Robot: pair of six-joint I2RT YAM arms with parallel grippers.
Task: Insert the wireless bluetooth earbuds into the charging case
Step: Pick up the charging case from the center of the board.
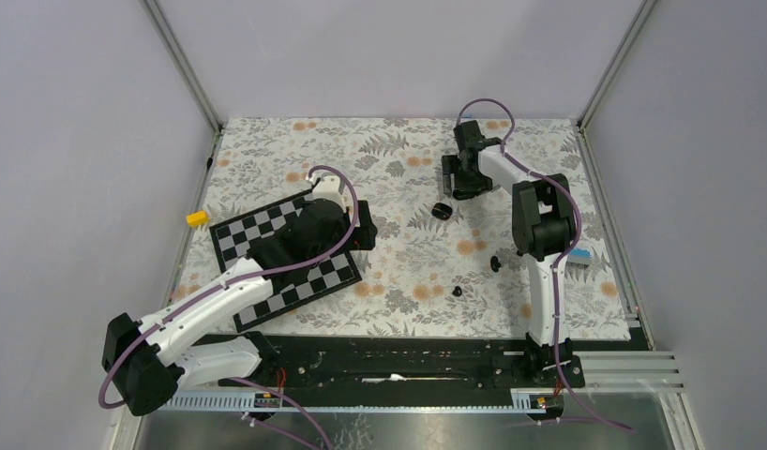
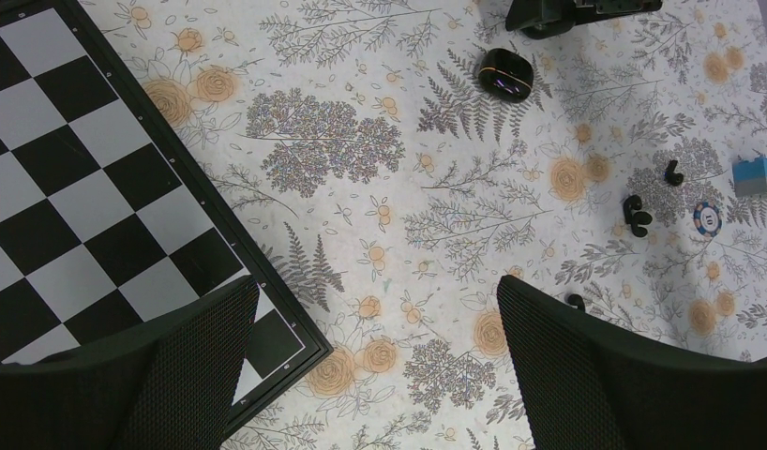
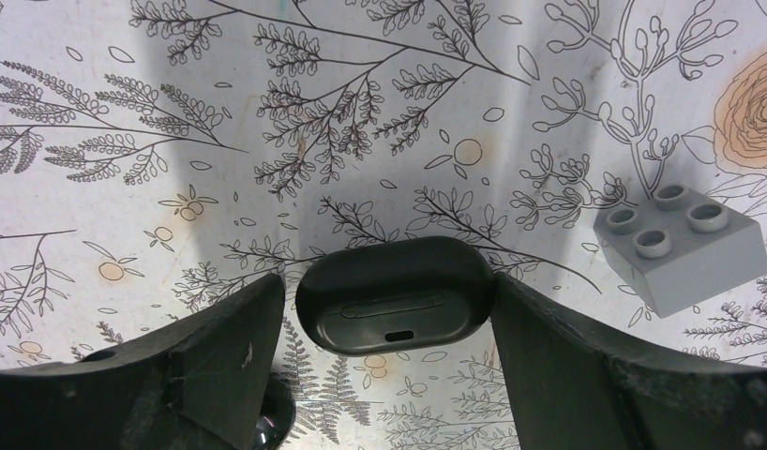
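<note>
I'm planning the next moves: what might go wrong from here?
The charging case fills the gap of the right claw; squeezing its rounded shell might pop it out. The earbuds are tiny, one lying beside a striped chip, so a pinch may miss or grab that instead.

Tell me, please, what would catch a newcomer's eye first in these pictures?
Probably the chessboard, lying askew on the left half of the flowered mat, with the open left gripper above its corner. Next is the right gripper at the far right, closed on a dark oval piece. The small black earbuds lie loose mid-mat.
</note>
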